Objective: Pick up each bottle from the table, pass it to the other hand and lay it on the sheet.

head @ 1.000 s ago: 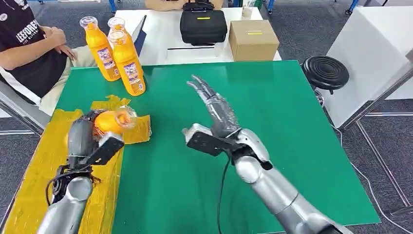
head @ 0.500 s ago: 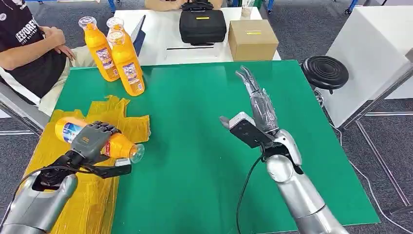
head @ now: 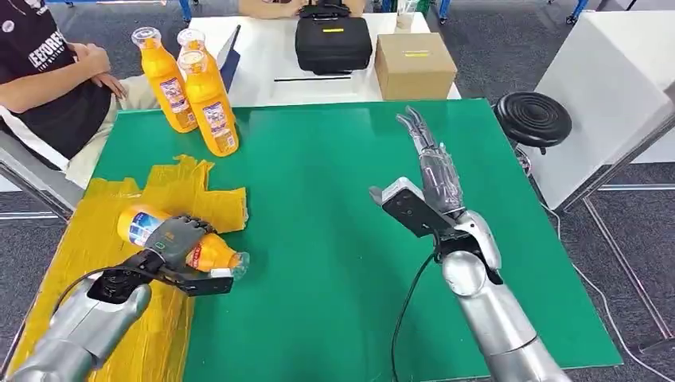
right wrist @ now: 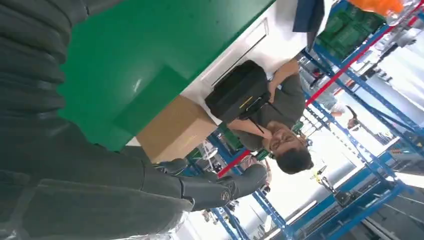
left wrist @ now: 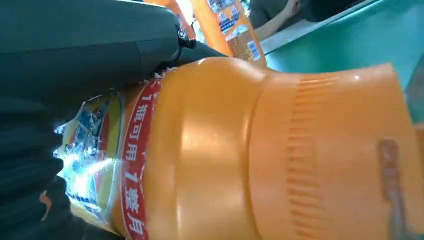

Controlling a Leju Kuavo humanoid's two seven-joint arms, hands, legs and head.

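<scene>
My left hand (head: 177, 240) grips an orange juice bottle (head: 156, 230) lying on its side low over the yellow sheet (head: 87, 263), its clear cap (head: 238, 260) pointing toward the green table (head: 334, 270). In the left wrist view the bottle (left wrist: 280, 155) sits close against my dark fingers (left wrist: 90, 50). Three more orange bottles (head: 207, 102) stand upright at the table's far left corner. My right hand (head: 434, 175) is raised over the table's right half, fingers straight and apart, holding nothing; its fingers (right wrist: 210, 190) show in the right wrist view.
A person (head: 48, 72) sits at the far left beside the standing bottles. Behind the green table, a white table carries a black case (head: 333, 44) and a cardboard box (head: 414, 65). A black stool (head: 532, 119) stands to the right. Another person (right wrist: 280, 125) sits beyond the case.
My left hand turned the bottle onto its side and lowered it toward the sheet, cap toward the table. My right hand drew away to the right, fingers straight.
</scene>
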